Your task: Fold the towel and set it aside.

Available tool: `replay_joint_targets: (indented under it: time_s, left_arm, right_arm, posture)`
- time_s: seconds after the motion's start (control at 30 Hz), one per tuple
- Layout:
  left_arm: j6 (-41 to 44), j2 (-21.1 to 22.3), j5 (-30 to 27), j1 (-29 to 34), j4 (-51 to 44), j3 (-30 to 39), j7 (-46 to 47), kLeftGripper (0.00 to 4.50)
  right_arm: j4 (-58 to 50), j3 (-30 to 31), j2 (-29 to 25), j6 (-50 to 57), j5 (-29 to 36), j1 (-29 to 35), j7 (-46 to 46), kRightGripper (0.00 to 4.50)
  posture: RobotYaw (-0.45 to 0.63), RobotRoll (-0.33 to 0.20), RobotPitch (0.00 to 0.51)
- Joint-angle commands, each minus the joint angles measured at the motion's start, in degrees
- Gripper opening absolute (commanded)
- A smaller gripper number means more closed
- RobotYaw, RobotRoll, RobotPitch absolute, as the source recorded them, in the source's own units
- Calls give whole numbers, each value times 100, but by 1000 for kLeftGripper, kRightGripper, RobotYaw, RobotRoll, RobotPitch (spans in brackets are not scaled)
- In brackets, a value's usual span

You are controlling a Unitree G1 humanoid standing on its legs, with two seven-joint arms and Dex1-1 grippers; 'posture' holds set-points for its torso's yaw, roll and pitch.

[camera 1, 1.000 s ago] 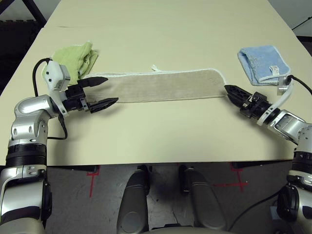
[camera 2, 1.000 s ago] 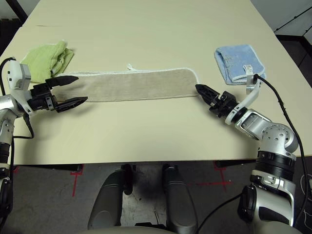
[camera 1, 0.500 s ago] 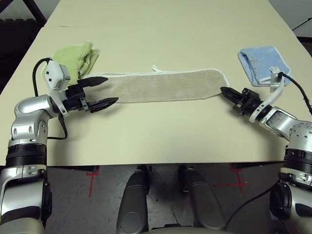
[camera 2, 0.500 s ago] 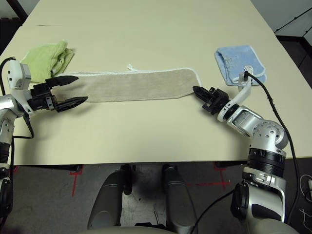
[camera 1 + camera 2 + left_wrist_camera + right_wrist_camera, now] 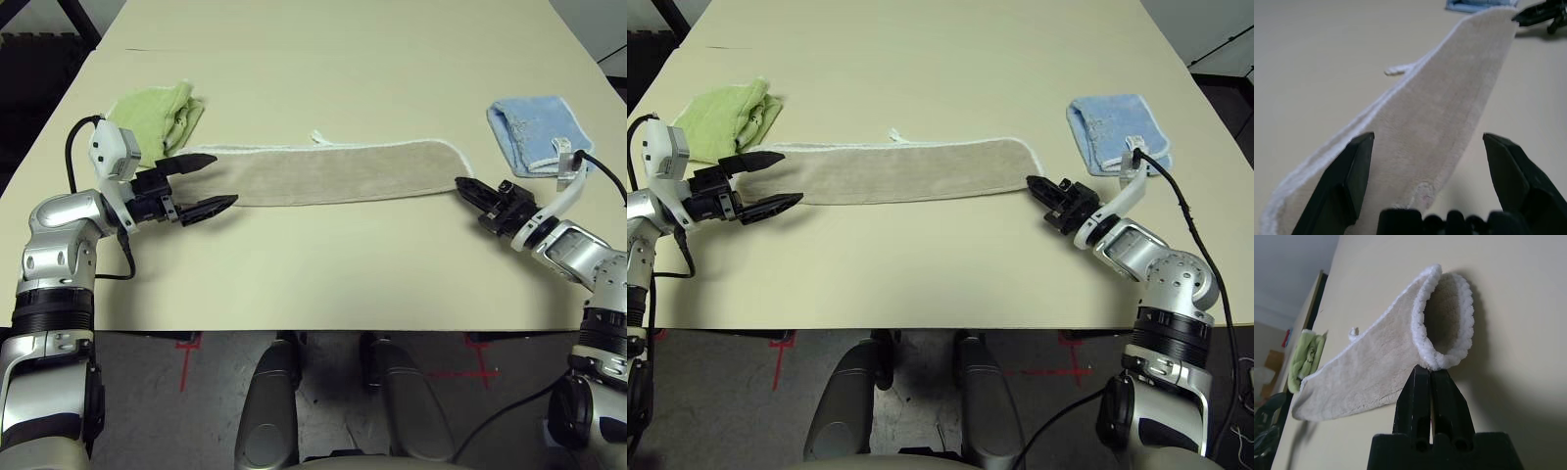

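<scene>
The beige terry towel with white stitched edging (image 5: 323, 174) lies folded into a long strip across the cream, flat-topped bench (image 5: 294, 274), a small white loop projecting at its far edge. The right black two-fingered claw (image 5: 1430, 369) is closed on the towel's near corner at the strip's right end; the end layers there are raised and curled apart. The left black two-fingered claw (image 5: 227, 180) stands wide open over the strip's left end, gripping nothing. A crumpled lime-green towel (image 5: 157, 119) lies beside the left end; a folded light blue towel (image 5: 539, 132) lies beyond the right end, apart from the strip.
</scene>
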Motion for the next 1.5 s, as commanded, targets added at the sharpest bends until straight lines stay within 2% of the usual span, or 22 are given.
replay_joint_targets:
  time_s: [0.03, 0.23, 0.63, 0.9, 1.0, 1.17, 1.3, 1.5]
  left_arm:
    - [27, -18, -6, -9, 5, -32, -20, 4500]
    - [25, -23, 1, -44, 40, -33, -31, 4500]
    - [44, -13, 4, -112, 76, -51, -72, 4500]
    - [64, -16, 9, -132, 76, -59, -92, 4500]
    - [82, -30, 10, -142, 61, -66, -84, 4500]
    - [68, -61, 28, -176, 99, -85, -91, 4500]
    - [65, -86, 40, -213, 119, -97, -89, 4500]
    - [64, -87, 54, -244, 147, -107, -94, 4500]
  right_arm:
    - [-56, -266, -88, 63, 40, 331, -252, 26]
    - [-100, -522, -92, -178, 113, 461, -497, 26]
    - [295, -677, -566, -499, 27, 428, -362, 26]
    - [-83, -544, -658, 58, 448, 647, -34, 26]
    - [-209, -565, -683, -108, 438, 771, 243, 26]
    - [-371, -791, -485, -293, 871, 579, 226, 26]
    - [-434, -728, -495, -281, 1104, 464, 290, 26]
    - [-674, -183, -700, -196, 1036, 363, 763, 26]
  posture:
    - [-84, 0, 258]
    - [-88, 0, 256]
    - [-93, 0, 251]
    - [-93, 0, 251]
    - [-93, 0, 251]
    - [-98, 0, 247]
    - [-96, 0, 245]
    - [-92, 0, 247]
